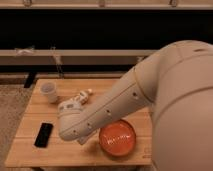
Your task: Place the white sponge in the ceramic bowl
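The ceramic bowl (118, 139), shallow and orange-red, sits near the front edge of the wooden table (26, 151) with nothing showing inside it. My gripper (80, 140) hangs well above the table just left of the bowl. It is almost wholly covered by my own white wrist and is shut. The white sponge is hidden, and I cannot tell whether the gripper holds it.
A small white cup (49, 92) stands at the back left. A black phone (43, 134) lies at the front left. A white labelled bottle (81, 97) lies behind my wrist. My bulky white arm (175, 100) blocks the right side of the view.
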You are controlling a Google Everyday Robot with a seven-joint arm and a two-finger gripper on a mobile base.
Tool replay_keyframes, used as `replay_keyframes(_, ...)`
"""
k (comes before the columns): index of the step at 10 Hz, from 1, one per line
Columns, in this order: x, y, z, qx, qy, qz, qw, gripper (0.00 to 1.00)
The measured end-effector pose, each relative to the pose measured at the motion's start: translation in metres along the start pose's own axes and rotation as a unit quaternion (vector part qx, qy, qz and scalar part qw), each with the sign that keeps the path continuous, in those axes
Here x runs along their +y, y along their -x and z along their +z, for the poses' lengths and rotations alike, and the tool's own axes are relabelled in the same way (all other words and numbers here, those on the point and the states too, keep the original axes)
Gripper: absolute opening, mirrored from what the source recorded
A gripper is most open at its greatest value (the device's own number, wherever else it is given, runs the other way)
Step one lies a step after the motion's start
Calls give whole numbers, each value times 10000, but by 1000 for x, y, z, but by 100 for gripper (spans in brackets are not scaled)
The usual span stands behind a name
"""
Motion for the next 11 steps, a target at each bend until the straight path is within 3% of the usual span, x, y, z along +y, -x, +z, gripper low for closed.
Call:
replay_keyframes(2, 8, -43, -12, 196, 27, 478, 9987, 1)
replay_keyframes(3, 9, -62, -12, 261, 67, 757, 9968, 6)
replay_keyframes(5, 13, -106, -8, 378, 237, 1351, 9898, 24)
replay_keyframes(6, 18, -125, -1, 408, 425, 1633, 9848, 36)
replay_keyframes(10, 50, -141, 41, 221, 960, 2130, 9721, 75)
replay_keyframes(11, 57, -140, 47, 145, 1038, 2161, 9707, 80)
